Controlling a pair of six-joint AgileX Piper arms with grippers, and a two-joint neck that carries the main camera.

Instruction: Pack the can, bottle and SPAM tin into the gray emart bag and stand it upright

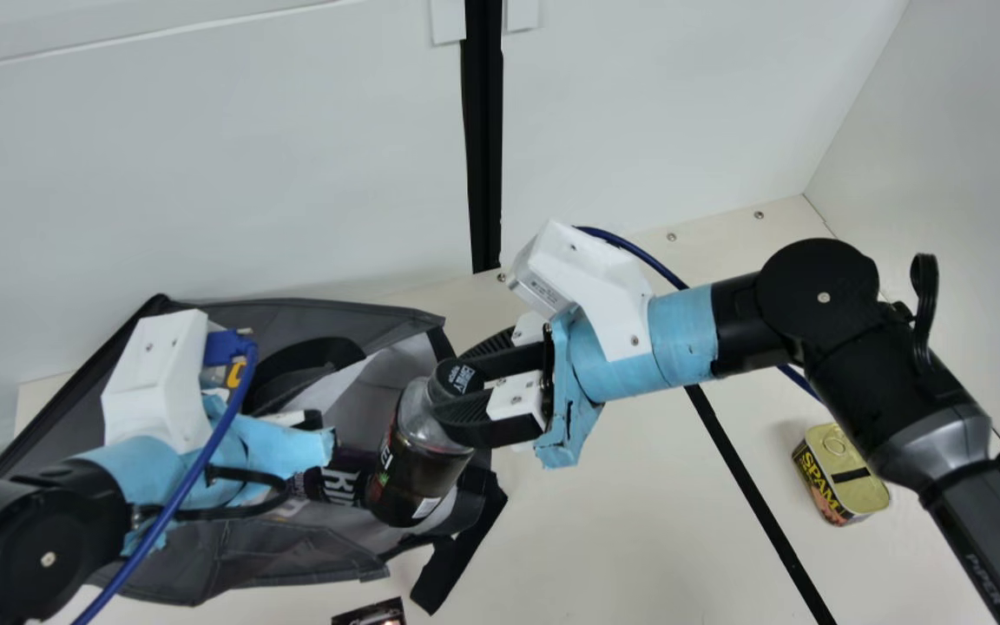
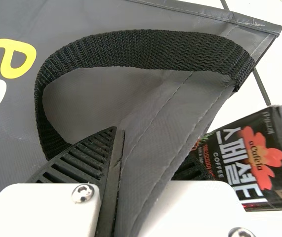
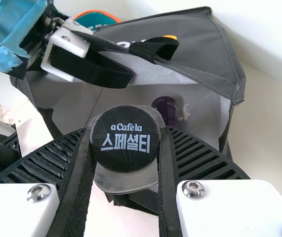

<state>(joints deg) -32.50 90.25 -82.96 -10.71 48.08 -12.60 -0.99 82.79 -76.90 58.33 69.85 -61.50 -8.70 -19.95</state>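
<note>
Main view: a clear, dark-labelled bottle (image 1: 420, 476) is clamped by its top in the black right gripper (image 1: 457, 379), at the gray fabric bag (image 1: 279, 555) pinched along its edge by the black left gripper (image 1: 292, 441); a purple cylindrical can (image 1: 339, 479) is held inside, the yellow metal SPAM tin (image 1: 854, 486) well apart.

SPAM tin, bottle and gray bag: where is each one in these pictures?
SPAM tin (image 1: 838, 462): main view, on its lid.
Bottle (image 1: 422, 464): main view, on its dark body.
Gray bag (image 2: 101, 98): left wrist view, on the wall inside the handle's loop.
</note>
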